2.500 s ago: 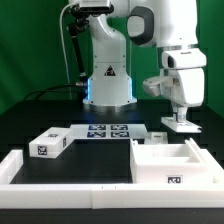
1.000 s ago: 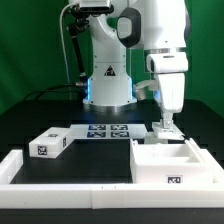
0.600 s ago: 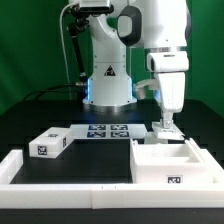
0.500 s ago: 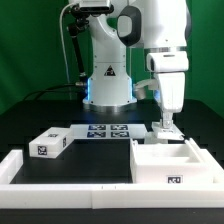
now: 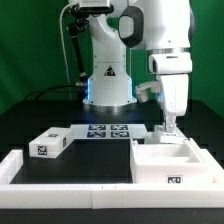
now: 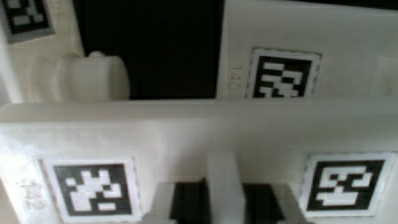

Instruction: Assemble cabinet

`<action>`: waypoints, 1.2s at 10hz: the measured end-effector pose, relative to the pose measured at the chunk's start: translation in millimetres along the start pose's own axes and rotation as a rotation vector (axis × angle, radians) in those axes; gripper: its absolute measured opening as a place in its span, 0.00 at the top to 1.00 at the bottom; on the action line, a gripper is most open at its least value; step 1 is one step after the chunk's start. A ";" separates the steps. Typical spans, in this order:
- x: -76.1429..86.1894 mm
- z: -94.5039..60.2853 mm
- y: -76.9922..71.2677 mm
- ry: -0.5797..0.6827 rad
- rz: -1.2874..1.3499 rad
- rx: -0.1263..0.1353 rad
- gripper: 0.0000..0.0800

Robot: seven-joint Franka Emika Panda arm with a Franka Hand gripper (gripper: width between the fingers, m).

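Three white cabinet parts are at the black bench (image 5: 88, 162) in the exterior view. The big open box (image 5: 196, 176) sits at that view's right, against the front stretch of the low white border rail (image 5: 70, 186), with its opening facing up and a square tag on its front wall. A small tagged block (image 5: 48, 143) lies well apart at the view's left, near the rail's left stretch and set at an angle to it. The third part, a smaller rear block (image 5: 158, 135), is held by the gripper just behind the open box; whether the two touch cannot be told. The arm reaches straight down over this rear block, and the tool (image 5: 168, 126) is at its top. In the wrist view the two dark fingers (image 6: 185, 204) stand nearly pressed together with a thin white rib between them, so the tool is pinching the rear block by that rib. That picture is blurred and the contact itself is not sharp. Black-and-white tags show on the white face on either side of the fingers, and another tag sits on a white wall beyond. The marker board (image 5: 105, 131) lies flat at the bench's middle, between the small tagged block and the rear block, right up against the small tagged block.
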State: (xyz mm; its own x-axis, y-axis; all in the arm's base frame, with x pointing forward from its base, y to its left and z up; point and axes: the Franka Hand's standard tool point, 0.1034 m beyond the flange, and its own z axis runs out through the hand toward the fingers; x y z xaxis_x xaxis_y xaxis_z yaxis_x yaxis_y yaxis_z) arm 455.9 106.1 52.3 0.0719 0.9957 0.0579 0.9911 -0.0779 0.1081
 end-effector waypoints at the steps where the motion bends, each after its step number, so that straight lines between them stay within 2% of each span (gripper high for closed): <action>1: -0.2 0.3 -0.4 0.000 0.000 0.001 0.91; 4: -0.2 -0.4 2.1 -0.003 0.001 0.001 0.91; 7: 0.1 1.1 12.9 -0.004 0.001 0.000 0.91; 9: -5.2 3.3 15.0 -0.011 -0.032 0.013 0.91; 12: -4.9 3.0 14.9 -0.011 -0.038 0.014 0.91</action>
State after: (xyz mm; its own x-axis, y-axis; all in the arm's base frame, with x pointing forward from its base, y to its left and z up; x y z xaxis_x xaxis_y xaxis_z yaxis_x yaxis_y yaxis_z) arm 470.6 100.2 50.7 0.0353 0.9984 0.0434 0.9946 -0.0394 0.0965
